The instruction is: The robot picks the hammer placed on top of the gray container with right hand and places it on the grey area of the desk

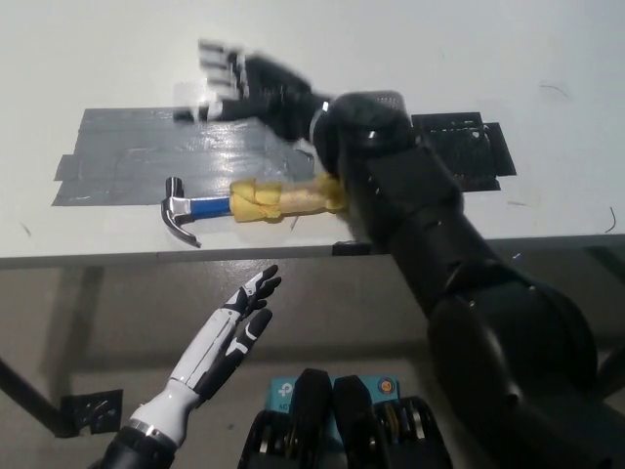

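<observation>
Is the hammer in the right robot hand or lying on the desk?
Lying flat on the desk: the hammer rests on the grey tape area, while the right robot hand hovers open above, apart.

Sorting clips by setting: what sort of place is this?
Probably a robot test bench: a plain white desk with a taped grey area, a hammer and a black pad.

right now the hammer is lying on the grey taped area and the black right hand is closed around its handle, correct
Not quite. The hammer does lie on the grey taped area, but the black right hand is not around its handle. The head view shows that hand lifted clear above the tape, blurred, fingers spread and holding nothing. The white left hand rests open below the desk edge.
</observation>
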Tool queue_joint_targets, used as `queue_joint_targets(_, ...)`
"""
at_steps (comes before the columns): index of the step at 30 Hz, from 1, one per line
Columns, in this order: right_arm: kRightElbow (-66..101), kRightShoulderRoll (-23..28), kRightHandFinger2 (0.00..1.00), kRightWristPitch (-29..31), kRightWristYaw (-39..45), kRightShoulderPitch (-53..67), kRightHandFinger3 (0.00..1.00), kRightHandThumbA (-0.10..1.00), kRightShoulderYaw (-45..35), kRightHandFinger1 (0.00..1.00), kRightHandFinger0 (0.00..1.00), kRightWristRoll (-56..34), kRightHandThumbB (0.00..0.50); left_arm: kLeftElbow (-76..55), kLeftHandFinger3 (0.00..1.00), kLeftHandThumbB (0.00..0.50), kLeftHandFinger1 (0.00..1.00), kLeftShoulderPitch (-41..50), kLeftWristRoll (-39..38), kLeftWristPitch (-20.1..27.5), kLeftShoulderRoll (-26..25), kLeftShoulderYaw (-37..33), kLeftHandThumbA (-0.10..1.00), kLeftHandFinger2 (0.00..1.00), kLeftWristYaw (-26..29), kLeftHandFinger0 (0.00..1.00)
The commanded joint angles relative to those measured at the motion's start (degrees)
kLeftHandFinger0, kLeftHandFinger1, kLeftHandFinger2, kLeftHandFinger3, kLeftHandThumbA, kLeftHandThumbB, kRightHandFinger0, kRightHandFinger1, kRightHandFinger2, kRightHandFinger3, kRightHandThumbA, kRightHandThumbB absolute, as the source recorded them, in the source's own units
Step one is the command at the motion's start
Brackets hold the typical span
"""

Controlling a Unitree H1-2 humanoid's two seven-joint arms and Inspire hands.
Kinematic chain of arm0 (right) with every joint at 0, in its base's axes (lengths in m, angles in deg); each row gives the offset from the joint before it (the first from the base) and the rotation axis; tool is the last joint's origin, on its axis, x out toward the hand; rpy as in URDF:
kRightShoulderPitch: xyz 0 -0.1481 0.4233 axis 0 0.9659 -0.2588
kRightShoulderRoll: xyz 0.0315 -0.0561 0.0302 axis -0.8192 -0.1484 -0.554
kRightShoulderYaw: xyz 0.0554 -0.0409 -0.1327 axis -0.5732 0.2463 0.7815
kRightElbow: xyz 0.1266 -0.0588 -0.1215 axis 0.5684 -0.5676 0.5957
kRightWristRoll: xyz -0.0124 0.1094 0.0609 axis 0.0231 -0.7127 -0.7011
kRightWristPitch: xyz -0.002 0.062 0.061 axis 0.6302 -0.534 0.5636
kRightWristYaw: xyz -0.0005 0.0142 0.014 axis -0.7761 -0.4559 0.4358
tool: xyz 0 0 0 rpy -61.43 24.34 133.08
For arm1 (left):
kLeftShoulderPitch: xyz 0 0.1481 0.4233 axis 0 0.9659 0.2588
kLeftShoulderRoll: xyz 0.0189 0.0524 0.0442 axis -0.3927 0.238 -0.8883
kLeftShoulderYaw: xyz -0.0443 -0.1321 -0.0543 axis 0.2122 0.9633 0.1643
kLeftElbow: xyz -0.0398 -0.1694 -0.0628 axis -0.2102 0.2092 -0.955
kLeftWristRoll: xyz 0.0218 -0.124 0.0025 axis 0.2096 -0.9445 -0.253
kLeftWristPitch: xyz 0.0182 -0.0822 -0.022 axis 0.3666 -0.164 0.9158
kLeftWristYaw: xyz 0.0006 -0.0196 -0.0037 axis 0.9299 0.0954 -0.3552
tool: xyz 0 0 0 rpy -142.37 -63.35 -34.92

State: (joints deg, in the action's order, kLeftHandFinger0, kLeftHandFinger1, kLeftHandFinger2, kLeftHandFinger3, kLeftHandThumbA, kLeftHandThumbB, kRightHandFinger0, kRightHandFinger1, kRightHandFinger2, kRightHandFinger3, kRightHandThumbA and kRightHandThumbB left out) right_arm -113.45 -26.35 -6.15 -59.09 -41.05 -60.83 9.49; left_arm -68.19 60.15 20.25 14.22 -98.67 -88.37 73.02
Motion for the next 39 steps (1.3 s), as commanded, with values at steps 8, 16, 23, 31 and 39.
queue_joint_targets(8, 68.34, 14.51, 1.00, -2.96, 4.99, 5.73, 1.00, 1.00, 1.14, 1.00, 1.00, -6.59, 0.411, 2.87, 1.00, 0.262, 1.00, -8.06, -0.31, 2.64, -0.62, 1.78, 1.00, 1.00, 1.08, 1.00)
queue_joint_targets(16, 97.89, 18.29, 1.00, -10.97, 6.80, 28.15, 1.00, 1.00, -0.28, 1.00, 1.00, -15.12, 0.380, 6.17, 1.00, 0.198, 1.00, -10.01, -2.32, 3.87, 0.47, 3.94, 1.00, 1.00, 2.95, 1.00)
queue_joint_targets(23, 106.21, 14.49, 1.00, -2.54, 2.85, 48.46, 1.00, 1.00, 0.73, 1.00, 1.00, -9.31, 0.300, 7.61, 1.00, 0.162, 1.00, -8.33, -5.02, 6.27, 1.07, 5.69, 1.00, 1.00, 3.78, 1.00)
queue_joint_targets(31, 88.08, 6.03, 1.00, 16.59, 0.73, 63.89, 1.00, 1.00, 8.75, 1.00, 1.00, -4.37, 0.224, 6.29, 1.00, 0.150, 1.00, -3.56, -5.04, 6.89, 1.27, 5.91, 1.00, 1.00, 4.15, 1.00)
queue_joint_targets(39, 70.37, 5.78, 1.00, 24.77, -5.18, 69.04, 1.00, 1.00, 10.71, 1.00, 1.00, 2.60, 0.161, 5.21, 1.00, 0.192, 1.00, 0.31, -4.51, 7.75, 1.30, 5.97, 1.00, 1.00, 3.67, 1.00)
